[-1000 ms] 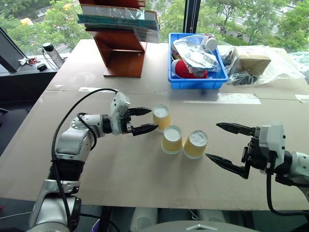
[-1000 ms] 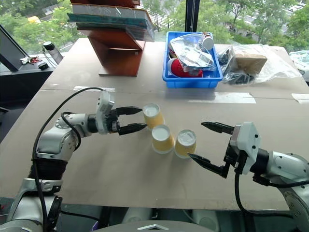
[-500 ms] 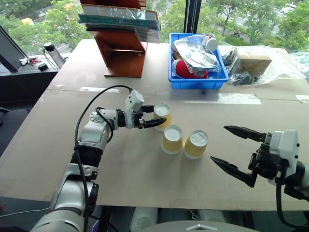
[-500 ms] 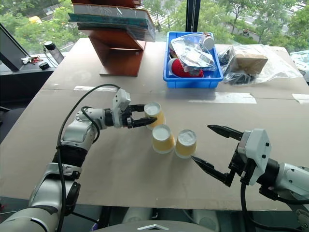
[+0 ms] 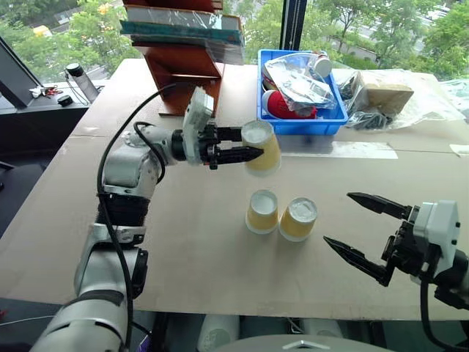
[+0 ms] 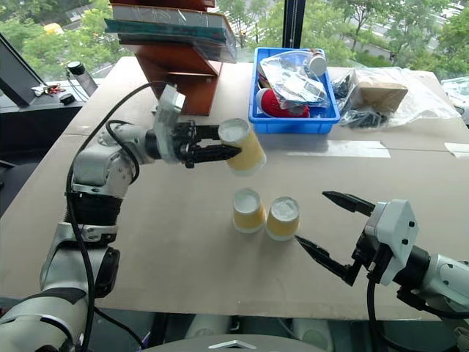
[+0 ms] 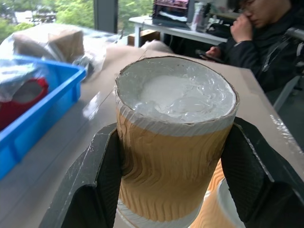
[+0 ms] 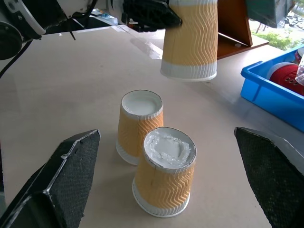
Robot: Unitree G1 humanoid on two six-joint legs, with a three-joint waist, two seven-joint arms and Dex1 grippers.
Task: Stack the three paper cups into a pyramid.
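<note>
Two paper cups stand upside down and side by side on the table, one on the left and one on the right. The third paper cup, also upside down, hangs in the air above and behind them. My left gripper is shut on its ribbed side, fingers level and pointing right. The left wrist view shows the black fingers pressed against both sides of that cup. My right gripper stands open to the right of the standing pair, nothing between its fingers.
A blue bin of bagged items sits behind the cups. A wooden rack carrying books is at the back left, plastic bags and a brown box at the back right. A person sits beyond the table's right side.
My left gripper closed on the far cup and lifted it off the table, moving up and slightly right. The other two cups stayed put; the right gripper barely moved.
</note>
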